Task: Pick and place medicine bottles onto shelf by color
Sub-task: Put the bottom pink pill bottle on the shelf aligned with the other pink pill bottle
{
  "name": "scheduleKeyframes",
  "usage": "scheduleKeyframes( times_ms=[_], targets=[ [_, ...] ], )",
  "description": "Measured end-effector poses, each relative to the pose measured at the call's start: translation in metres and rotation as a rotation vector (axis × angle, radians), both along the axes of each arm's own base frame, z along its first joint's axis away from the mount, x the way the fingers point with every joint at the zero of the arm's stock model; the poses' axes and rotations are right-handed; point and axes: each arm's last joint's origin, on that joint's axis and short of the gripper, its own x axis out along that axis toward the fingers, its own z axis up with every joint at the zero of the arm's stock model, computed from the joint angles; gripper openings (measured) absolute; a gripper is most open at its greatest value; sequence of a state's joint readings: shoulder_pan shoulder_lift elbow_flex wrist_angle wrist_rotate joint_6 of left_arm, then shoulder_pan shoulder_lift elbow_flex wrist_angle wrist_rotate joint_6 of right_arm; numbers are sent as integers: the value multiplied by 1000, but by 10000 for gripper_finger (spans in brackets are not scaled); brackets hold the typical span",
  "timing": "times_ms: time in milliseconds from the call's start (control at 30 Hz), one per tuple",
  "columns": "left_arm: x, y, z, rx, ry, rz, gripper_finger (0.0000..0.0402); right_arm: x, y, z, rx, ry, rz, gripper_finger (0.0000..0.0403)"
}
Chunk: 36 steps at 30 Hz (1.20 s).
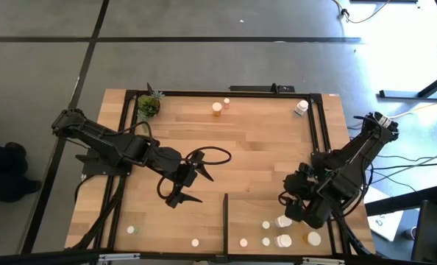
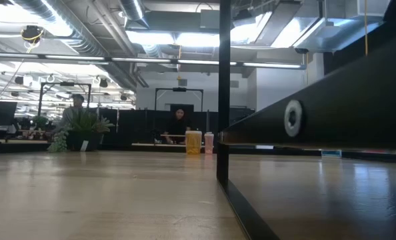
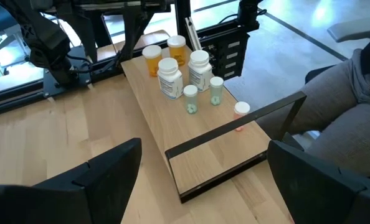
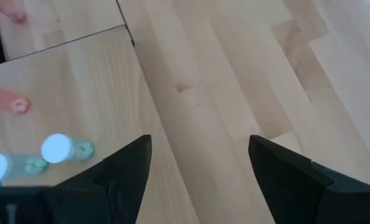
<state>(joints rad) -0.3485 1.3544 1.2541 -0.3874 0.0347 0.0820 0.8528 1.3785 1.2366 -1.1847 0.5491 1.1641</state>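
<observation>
Bright ceiling lights (image 2: 178, 37) glare overhead; the right wrist view is blurred.

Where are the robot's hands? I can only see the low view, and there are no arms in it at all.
Observer: The left gripper hangs open above the table, pointing at the shelf.
Operator: What about the other one?
Observer: The right gripper is open too, right by the shelf.
Operator: Are there bottles on the shelf?
Observer: Yes, a cluster of orange, white and greenish bottles stands on it.
</observation>
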Motion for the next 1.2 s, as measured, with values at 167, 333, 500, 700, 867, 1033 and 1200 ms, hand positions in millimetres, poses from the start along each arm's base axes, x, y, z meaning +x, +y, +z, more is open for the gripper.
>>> scheduleKeyframes(
  times_ms=[167, 333, 500, 700, 867, 1033, 1200],
  targets=[
    [-1, -1, -2, -8, 26, 5, 341, 0, 0, 0, 4, -3, -2, 271],
    [-15, -19, -11, 64, 118, -3, 341, 0, 1, 0, 7, -5, -1, 271],
    [-26, -43, -17, 45, 162, 32, 341, 0, 1, 0, 7, -5, -1, 271],
    [-35, -66, -27, -10, 242, 93, 341, 0, 0, 0, 6, -5, -1, 271],
    [-43, -77, -36, -91, 373, 175, 341, 0, 0, 0, 6, -4, -1, 271],
    [-50, -81, -39, -167, 448, 245, 341, 0, 0, 0, 6, -4, -2, 271],
    [-60, -88, -42, -229, 538, 279, 341, 0, 0, 0, 7, -4, -3, 271]
  ],
)
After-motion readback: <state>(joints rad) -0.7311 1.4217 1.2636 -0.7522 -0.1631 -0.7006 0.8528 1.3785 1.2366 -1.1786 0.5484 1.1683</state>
